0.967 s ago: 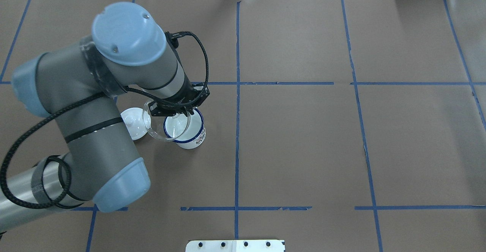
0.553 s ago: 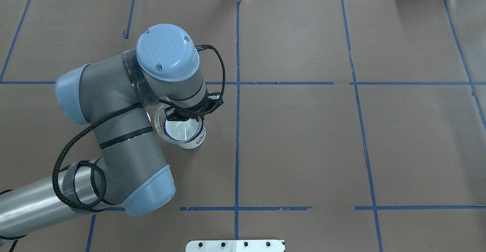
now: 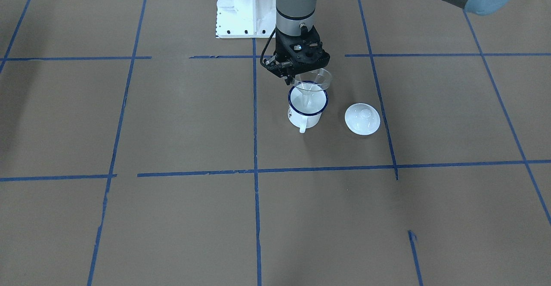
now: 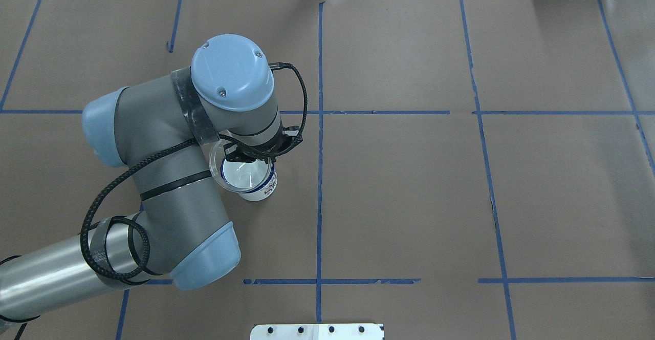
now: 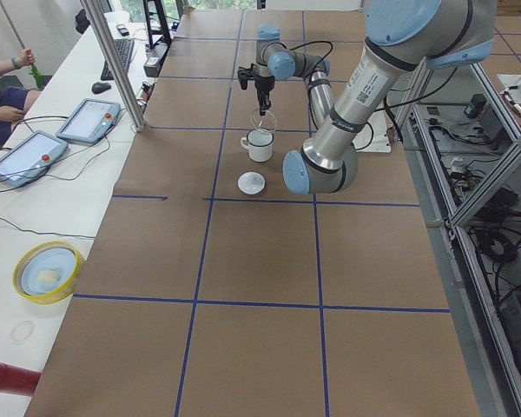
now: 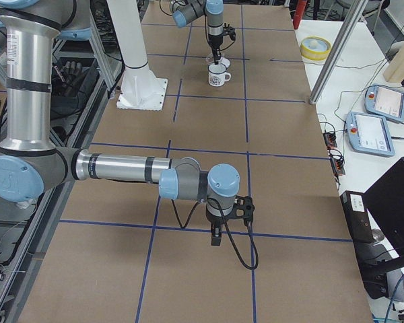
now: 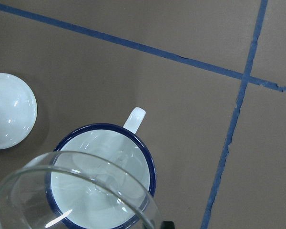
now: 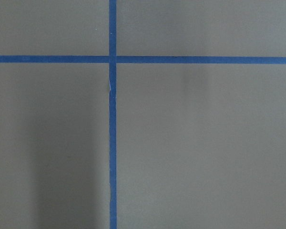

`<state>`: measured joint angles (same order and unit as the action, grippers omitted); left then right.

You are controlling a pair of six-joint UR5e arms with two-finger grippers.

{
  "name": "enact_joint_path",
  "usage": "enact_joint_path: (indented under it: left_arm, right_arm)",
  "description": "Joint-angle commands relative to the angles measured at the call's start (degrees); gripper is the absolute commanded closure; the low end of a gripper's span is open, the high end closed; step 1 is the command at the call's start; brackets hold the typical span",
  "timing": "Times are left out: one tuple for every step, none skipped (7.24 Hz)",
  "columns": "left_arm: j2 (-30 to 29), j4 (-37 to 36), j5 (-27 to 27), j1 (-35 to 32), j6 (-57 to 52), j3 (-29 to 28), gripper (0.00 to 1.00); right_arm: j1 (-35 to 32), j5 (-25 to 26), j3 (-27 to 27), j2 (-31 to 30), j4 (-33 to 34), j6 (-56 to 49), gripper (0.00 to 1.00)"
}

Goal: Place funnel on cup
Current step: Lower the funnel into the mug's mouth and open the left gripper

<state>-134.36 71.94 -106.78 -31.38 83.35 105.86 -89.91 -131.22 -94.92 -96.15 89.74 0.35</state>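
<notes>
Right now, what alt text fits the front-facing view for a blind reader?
The robot's left pincer holds a clear funnel by its rim over a white mug, stem pointing into it. A round white lid lies beside the mug on the brown table.

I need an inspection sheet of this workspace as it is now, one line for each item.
Surface: table under brown paper with a blue tape grid.
Job's things: funnel hangs over cup, stem at its mouth, not seated.
Clutter: white lid beside cup, apart from it.
Grippers: left gripper shut on funnel rim; right gripper over bare paper, state cannot be told.
Cables: black cable loops at left wrist.
Surroundings: teach pendants and yellow dish on side desk.
</notes>
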Motion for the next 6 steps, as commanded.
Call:
enact_joint_path:
  left_arm:
    - [0.2,-0.3,-0.1,0.2,-0.1,0.1,1.0]
    - [0.2,-0.6,0.0,0.4,-0.1,0.1,1.0]
    - [0.1,-0.6,0.0,0.6,-0.1,0.0,1.0]
    - [0.1,-0.5,-0.1,0.5,-0.1,-0.3,0.68]
    - [0.3,-0.5,0.1,0.7,-0.1,0.0,0.01]
    - [0.2,-0.5,0.1,0.7,-0.1,0.0,0.0]
  right_arm:
    - [0.0,0.0,0.0,0.0,0.0,0.0,0.0]
    - [0.0,0.0,0.0,0.0,0.0,0.0,0.0]
    - [0.0,0.0,0.1,0.0,0.0,0.0,0.0]
    - [0.0,0.0,0.0,0.0,0.0,0.0,0.0]
    - [0.0,0.0,0.0,0.0,0.0,0.0,0.0]
    - [0.0,0.0,0.0,0.0,0.0,0.0,0.0]
